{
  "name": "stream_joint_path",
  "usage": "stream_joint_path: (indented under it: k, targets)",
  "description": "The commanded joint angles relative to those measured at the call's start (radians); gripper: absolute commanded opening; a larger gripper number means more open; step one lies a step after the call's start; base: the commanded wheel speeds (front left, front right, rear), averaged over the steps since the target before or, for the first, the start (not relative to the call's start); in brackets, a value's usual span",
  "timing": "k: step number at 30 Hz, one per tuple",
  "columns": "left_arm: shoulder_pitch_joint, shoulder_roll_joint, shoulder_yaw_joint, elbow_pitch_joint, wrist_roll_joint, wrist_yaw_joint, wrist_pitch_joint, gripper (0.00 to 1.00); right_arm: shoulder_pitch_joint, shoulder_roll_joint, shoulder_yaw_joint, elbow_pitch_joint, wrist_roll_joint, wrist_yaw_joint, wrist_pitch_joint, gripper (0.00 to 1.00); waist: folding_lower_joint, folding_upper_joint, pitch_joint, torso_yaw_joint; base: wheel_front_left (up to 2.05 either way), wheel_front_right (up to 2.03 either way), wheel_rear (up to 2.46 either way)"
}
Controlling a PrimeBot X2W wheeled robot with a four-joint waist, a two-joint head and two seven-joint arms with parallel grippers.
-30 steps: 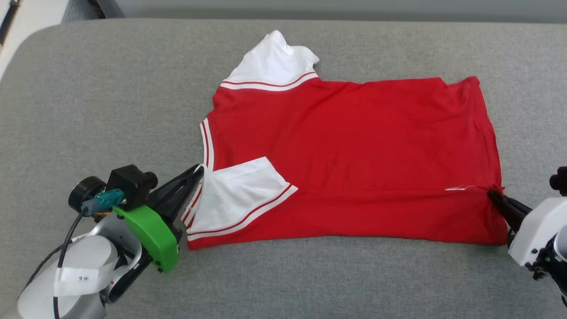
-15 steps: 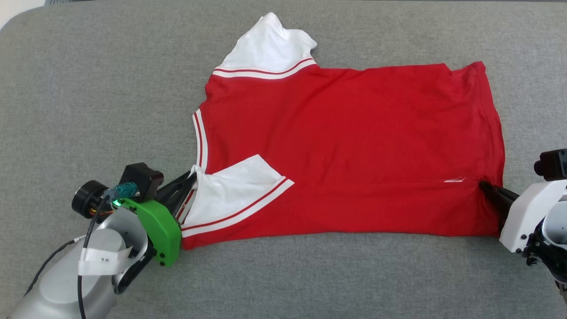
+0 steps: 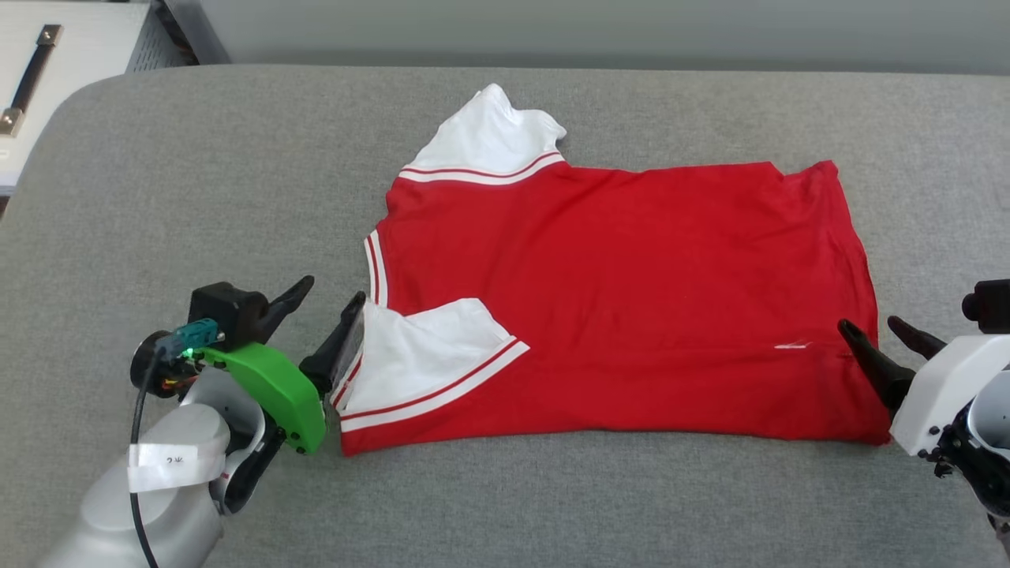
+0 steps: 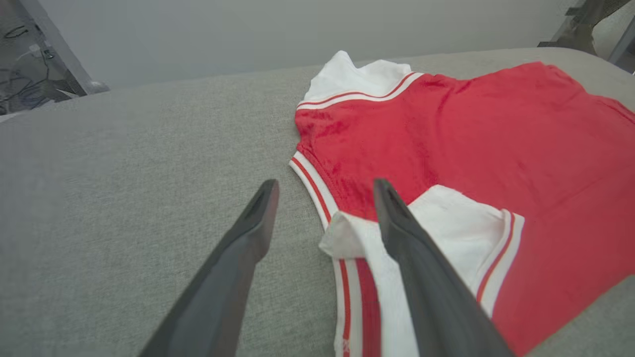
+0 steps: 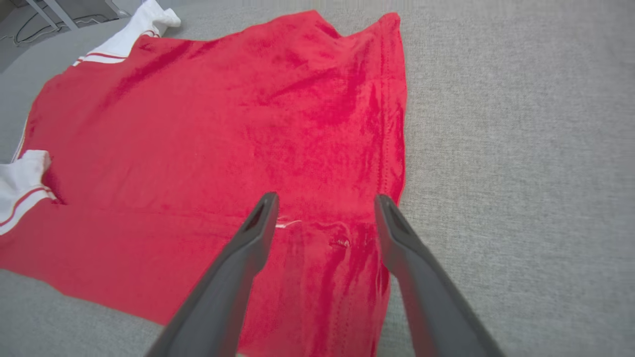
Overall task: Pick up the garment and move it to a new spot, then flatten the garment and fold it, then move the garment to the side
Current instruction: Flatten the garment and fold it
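The left gripper [image 3: 331, 293] stands with its two fingers spread apart, holding nothing, at the collar end of the garment [image 3: 631, 292]. One finger lies against the white sleeve [image 3: 426, 355] that is folded in onto the red body. The other is off the cloth, over the grey padded table [image 3: 197, 173]. The right gripper [image 3: 869, 325] is spread and empty too, at the garment's hem end, with one finger over the red cloth and the other at the hem edge. The garment lies flat on the table with its near side folded in, its other white sleeve [image 3: 489, 134] sticking out on the far side.
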State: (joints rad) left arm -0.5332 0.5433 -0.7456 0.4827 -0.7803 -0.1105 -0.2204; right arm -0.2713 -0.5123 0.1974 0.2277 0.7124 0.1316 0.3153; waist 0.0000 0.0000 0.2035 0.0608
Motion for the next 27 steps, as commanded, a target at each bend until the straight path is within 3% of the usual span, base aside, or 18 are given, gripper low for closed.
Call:
stream_joint_path:
  k: [1,8,14,23,27]
  targets:
    - [0.022,-0.002,0.016,-0.008,-0.017,0.014,-0.010,1.00,0.023,-0.008,0.000,-0.011,-0.019,-0.001,-0.014,1.00,0.0000,0.0000,-0.045,0.004,0.00,0.00,0.00]
    - [0.119,0.005,0.067,-0.102,-0.084,0.087,-0.010,1.00,0.105,0.022,-0.056,-0.081,-0.078,-0.001,-0.013,1.00,0.0000,0.0000,-0.112,0.003,0.00,0.00,0.00]
    - [0.222,0.040,0.087,-0.263,-0.123,0.195,0.038,1.00,0.195,0.081,-0.143,-0.170,-0.158,-0.001,0.072,1.00,0.0000,0.0000,-0.136,-0.002,0.00,0.00,0.00]
    - [0.343,0.139,0.050,-0.487,-0.166,0.359,0.268,1.00,0.301,0.208,-0.281,-0.309,-0.301,-0.001,0.285,1.00,0.0000,0.0000,-0.121,-0.011,0.00,0.00,0.00]
    - [0.363,0.159,0.031,-0.532,-0.187,0.410,0.358,1.00,0.321,0.269,-0.317,-0.371,-0.341,-0.001,0.354,1.00,0.0000,0.0000,-0.103,-0.017,0.00,0.00,0.00]
